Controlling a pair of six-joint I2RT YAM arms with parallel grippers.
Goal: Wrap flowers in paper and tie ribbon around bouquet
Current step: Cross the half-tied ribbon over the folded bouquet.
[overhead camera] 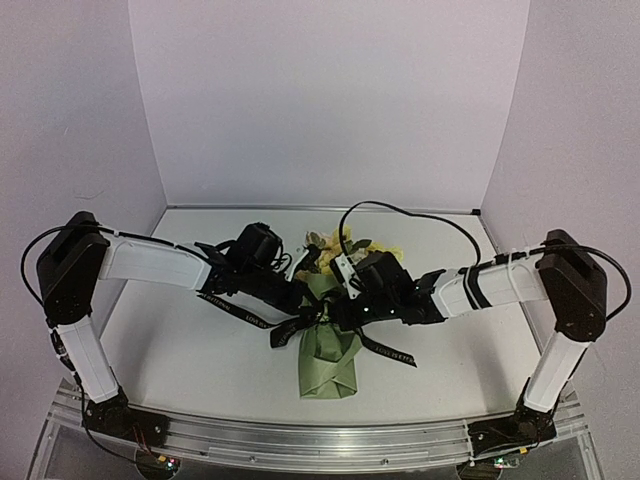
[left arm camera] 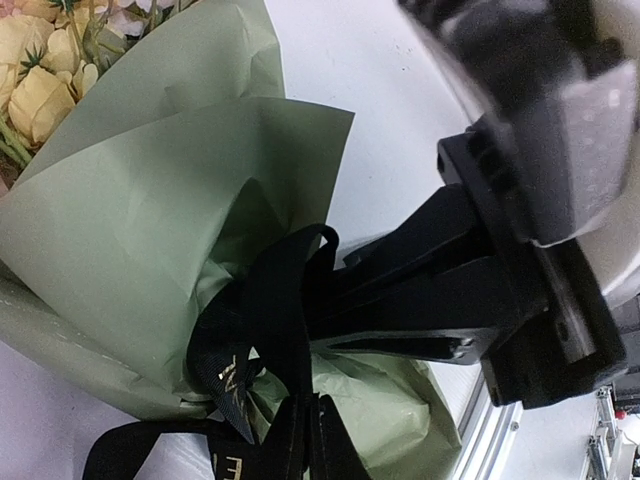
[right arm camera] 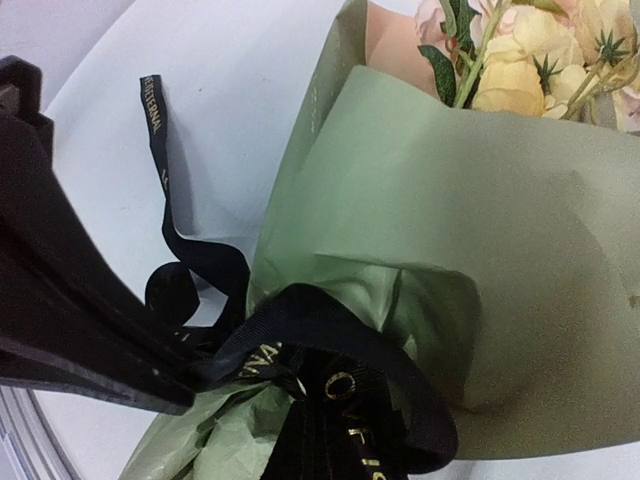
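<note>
Both pinch ribbon [right arm camera: 350, 400]: left pincer [left arm camera: 330, 300], right pincer [right arm camera: 195, 370]. Uneven tug may slip ribbon off, crumple paper [right arm camera: 480, 230], spill flowers [right arm camera: 510, 85].

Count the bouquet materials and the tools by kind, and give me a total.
flowers: 1 bunch
paper: 1 sheet, wrapped around the stems
ribbon: 1, black, tied around the wrap
tools: 2, the left tool and the right tool, both shut on the ribbon
Total: 5
</note>
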